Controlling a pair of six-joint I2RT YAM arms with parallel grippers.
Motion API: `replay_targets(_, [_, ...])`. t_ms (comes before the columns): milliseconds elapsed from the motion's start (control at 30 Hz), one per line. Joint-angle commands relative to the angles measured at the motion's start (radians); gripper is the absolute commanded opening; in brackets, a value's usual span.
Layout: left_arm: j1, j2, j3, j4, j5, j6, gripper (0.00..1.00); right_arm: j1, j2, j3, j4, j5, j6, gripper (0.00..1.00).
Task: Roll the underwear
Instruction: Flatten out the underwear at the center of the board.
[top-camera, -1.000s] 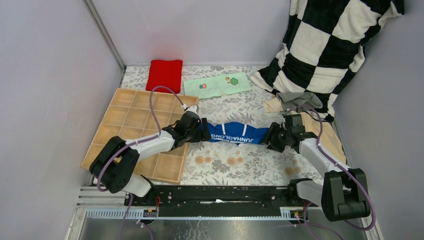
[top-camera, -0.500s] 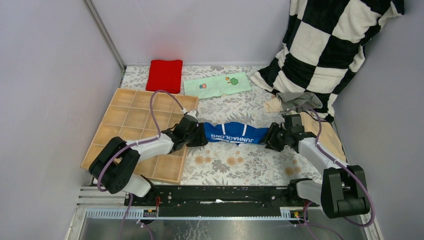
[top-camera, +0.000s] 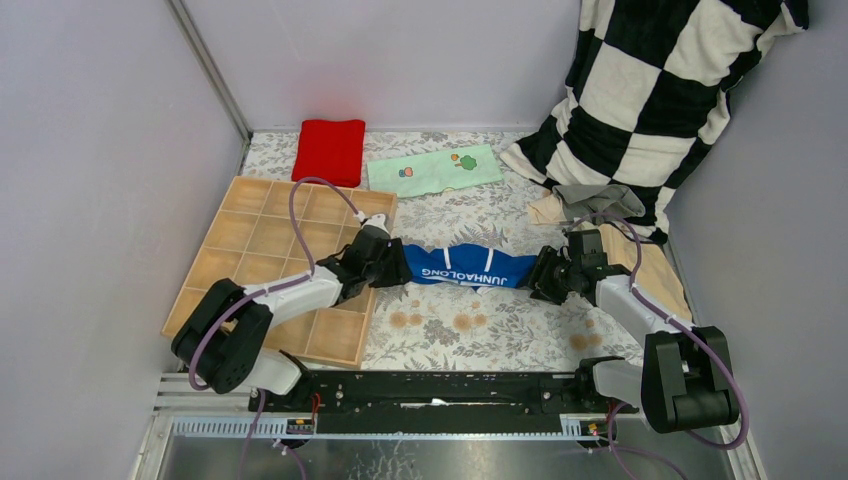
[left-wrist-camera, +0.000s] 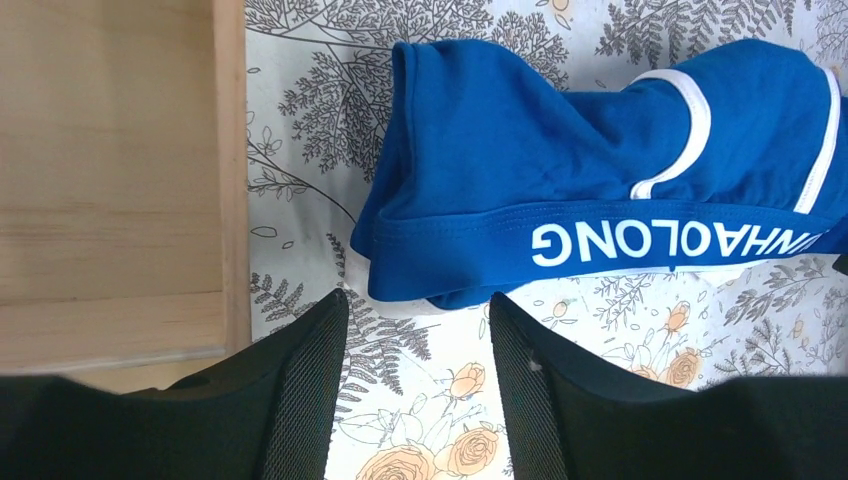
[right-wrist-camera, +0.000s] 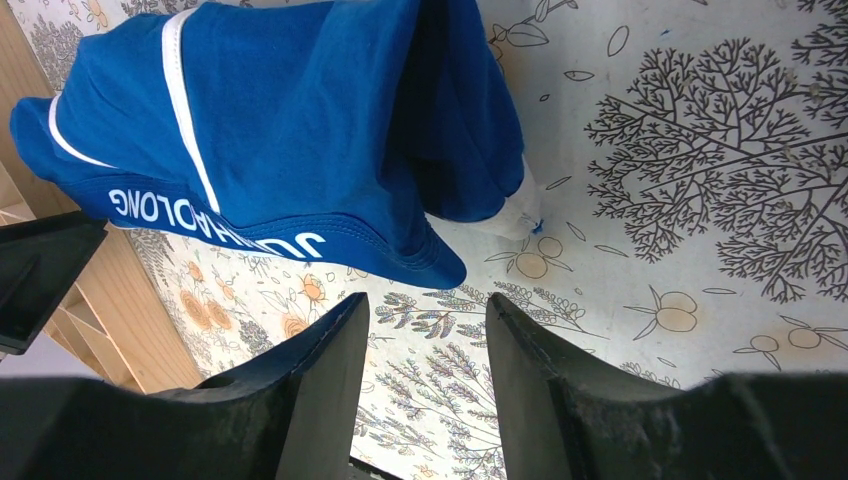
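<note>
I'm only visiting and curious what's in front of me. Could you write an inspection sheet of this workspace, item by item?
Surface: floral tablecloth covering the table.
Job's things: blue underwear, white-lettered waistband, lies stretched between both grippers, not yet rolled; grey and beige garments heaped at right rear.
Clutter: red folded cloth; mint cloth with cartoon prints; wooden compartment tray; black-and-white checkered cloth draped in the right corner.
Grippers: left gripper open at the underwear's left end; right gripper open at its right end; neither holds it.
Cables: purple cables loop above both arms.
Surroundings: pale walls on three sides.

Both agape, empty: left end effector (left-wrist-camera: 415, 308), right end effector (right-wrist-camera: 425, 305).
</note>
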Motion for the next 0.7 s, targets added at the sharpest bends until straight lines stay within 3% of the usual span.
replay_targets(0, [0.022,-0.011,0.013,0.009,-0.033,0.012,0.58,-0.002,-0.002,-0.006,0.015,-0.014,0.001,0.54])
replay_targets(433, [0.024,0.038,-0.005,0.071,0.015,0.008,0.46,-0.002,0.001,-0.007,0.02,-0.018,0.002,0.53])
replay_targets(667, [0.024,0.054,0.004,0.079,0.015,0.004,0.23,-0.002,-0.003,-0.012,0.019,-0.011,0.001,0.53])
